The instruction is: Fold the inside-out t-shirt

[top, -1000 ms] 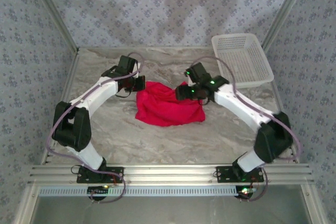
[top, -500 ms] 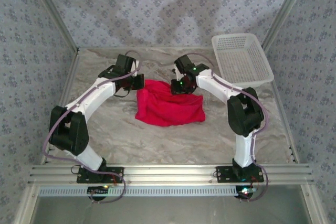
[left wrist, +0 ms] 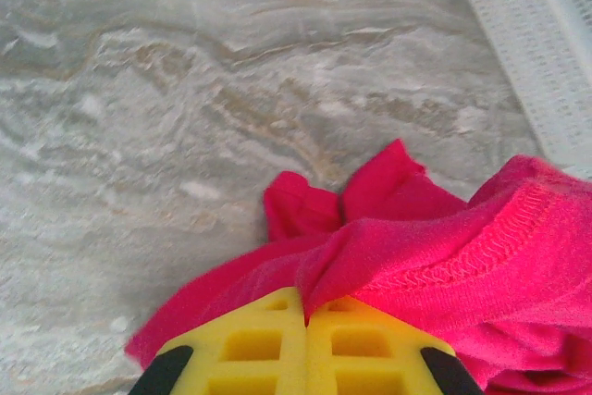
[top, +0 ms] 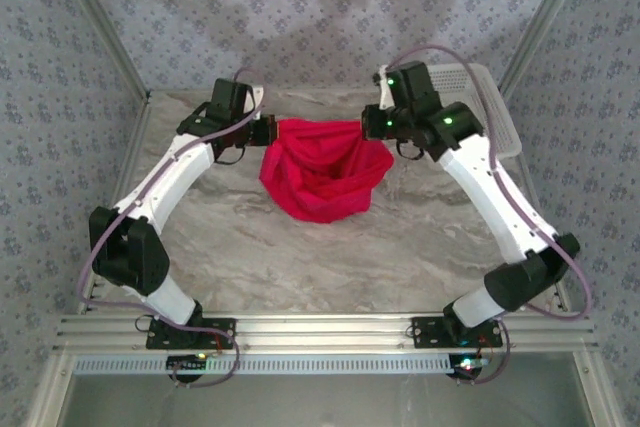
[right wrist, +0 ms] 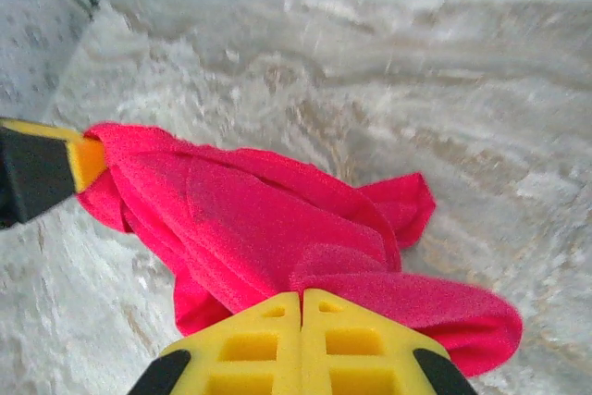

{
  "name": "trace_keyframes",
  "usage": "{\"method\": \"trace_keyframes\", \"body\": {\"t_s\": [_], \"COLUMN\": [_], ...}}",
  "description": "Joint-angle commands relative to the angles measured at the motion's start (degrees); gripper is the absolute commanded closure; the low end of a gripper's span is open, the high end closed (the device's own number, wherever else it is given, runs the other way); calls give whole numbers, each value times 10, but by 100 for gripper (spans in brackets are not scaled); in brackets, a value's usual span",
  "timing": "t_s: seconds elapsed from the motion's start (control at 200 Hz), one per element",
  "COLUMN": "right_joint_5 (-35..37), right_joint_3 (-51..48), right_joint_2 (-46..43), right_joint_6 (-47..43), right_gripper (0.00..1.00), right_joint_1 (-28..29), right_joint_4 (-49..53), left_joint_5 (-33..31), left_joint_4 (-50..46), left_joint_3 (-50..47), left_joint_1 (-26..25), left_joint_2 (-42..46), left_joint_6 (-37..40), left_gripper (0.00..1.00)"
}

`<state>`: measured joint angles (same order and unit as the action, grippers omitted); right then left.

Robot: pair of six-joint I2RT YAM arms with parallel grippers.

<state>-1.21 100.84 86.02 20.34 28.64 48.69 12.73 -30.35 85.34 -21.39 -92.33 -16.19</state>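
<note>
The left gripper (top: 268,133) is pinched fully together on a top edge of the bright red t-shirt (top: 322,175). In its wrist view the two yellow waffle-grid pads (left wrist: 259,344) meet flush, and a ridge of knit cloth is squeezed up out of the line where they join. Just right of that pinch runs a stitched hem (left wrist: 462,249) — a band of looped thread on the soft jersey. The right gripper (top: 368,125) is likewise clamped tight on the opposite edge of the shirt, its own gridded yellow pads (right wrist: 356,339) pressed together under a thick roll of red fabric.

Between the two grippers the garment hangs as a slack, crumpled pouch. Its upper rim is drawn from one pinch to the other, and its body sags below them, toward the arm bases, in deep folds. Seen from the right wrist, the cloth runs ahead and to the left in a long rumpled band that ends at the left gripper's yellow fingertip. A rounded flap juts out to the right of that band, low over the table (top: 250,247). Ahead of the left fingertips two small lobes of cloth stick out over the same surface, which is smooth, marbled grey and tan with pale veins.

Beyond and to the right of the left gripper sits a white plastic mesh basket (left wrist: 546,53) — rectangular, with fine lattice walls, apart from the shirt. In the top view it lies just behind the right gripper's wrist.
</note>
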Motion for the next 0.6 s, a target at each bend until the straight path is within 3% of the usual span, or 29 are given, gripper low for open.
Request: {"method": "trace_keyframes", "body": {"t_s": [0.0, 0.265, 0.335, 0.43, 0.535, 0.595], "right_joint_5": [59, 13, -14, -23, -22, -36], "right_joint_3": [18, -63, -52, -22, -48, -86], "right_joint_2": [-11, 85, 136, 169, 134, 105], "right_joint_6": [8, 17, 20, 16, 15, 17], "right_gripper": [100, 100, 70, 49, 46, 52], "right_joint_1": [-24, -118, -140, -143, -112, -86], "right_joint_4": [32, -54, -55, -36, -48, -76], "left_joint_5": [7, 64, 70, 78, 74, 70], "left_joint_4": [-11, 6, 11, 10, 10, 7], "left_joint_3": [40, 86, 91, 101, 106, 107], "left_joint_1": [0, -18, -19, -19, -20, -20], "left_joint_2": [-20, -109, -128, -143, -145, -145], "left_joint_6": [16, -35, -61, -76, -78, -76], "left_gripper": [100, 100, 100, 100, 100, 100]}}
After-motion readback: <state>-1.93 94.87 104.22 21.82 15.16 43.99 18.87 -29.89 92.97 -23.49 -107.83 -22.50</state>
